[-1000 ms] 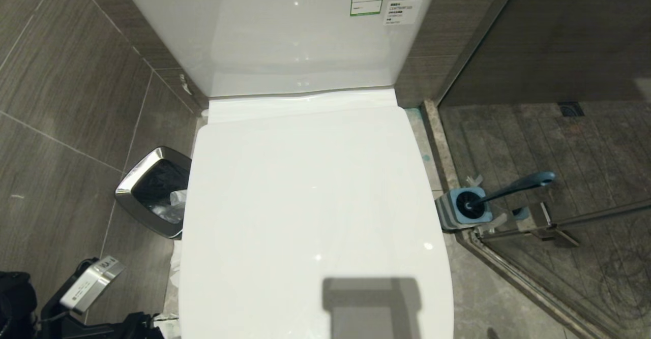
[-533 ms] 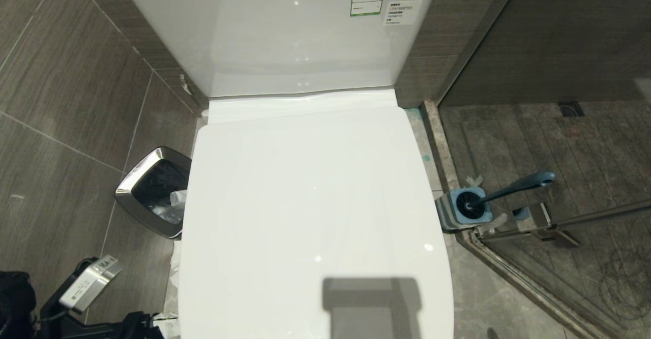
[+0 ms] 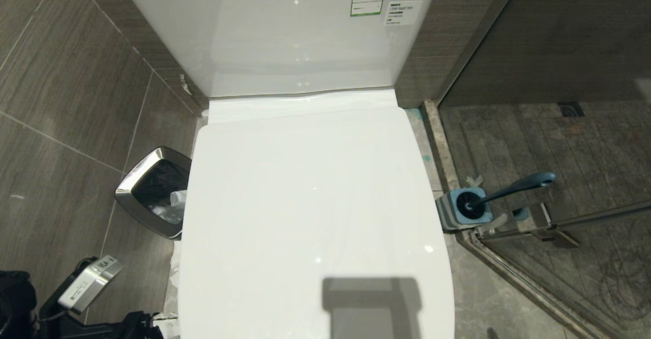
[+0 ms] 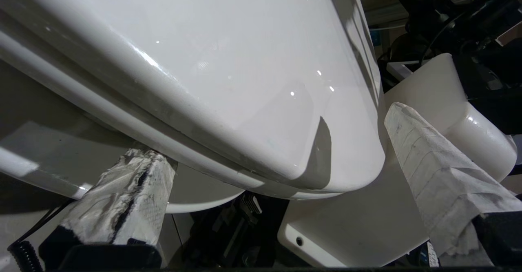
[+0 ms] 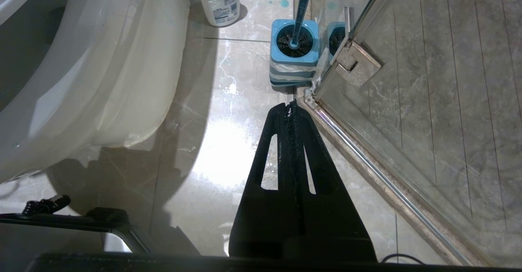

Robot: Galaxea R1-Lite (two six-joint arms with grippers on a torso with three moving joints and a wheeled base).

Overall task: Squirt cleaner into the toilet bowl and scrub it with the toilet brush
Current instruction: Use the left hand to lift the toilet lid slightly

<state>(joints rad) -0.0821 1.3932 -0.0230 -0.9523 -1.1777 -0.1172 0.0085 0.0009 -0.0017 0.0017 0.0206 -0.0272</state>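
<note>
The toilet's white lid (image 3: pixel 310 202) lies closed, so the toilet bowl's inside is hidden; its outer wall (image 5: pixel 81 80) shows in the right wrist view. My left gripper (image 4: pixel 274 130) is open at the lid's (image 4: pixel 224 60) front edge, its wrapped fingers (image 4: pixel 126 198) either side of the rim and holding nothing. The toilet brush (image 3: pixel 513 187) stands in its blue holder (image 3: pixel 460 209) to the right of the toilet. My right gripper (image 5: pixel 288 107) hangs shut above the floor near that holder (image 5: pixel 294 56). The cleaner (image 5: pixel 218 1), a white bottle with its top cut off, stands on the floor beside the bowl.
A steel waste bin (image 3: pixel 155 191) with a black liner sits left of the toilet. The cistern (image 3: pixel 295 29) rises behind the lid. A glass shower door with a metal hinge (image 3: pixel 546 222) and a raised sill borders the brush holder on the right. My left arm (image 3: pixel 81 283) fills the lower left corner.
</note>
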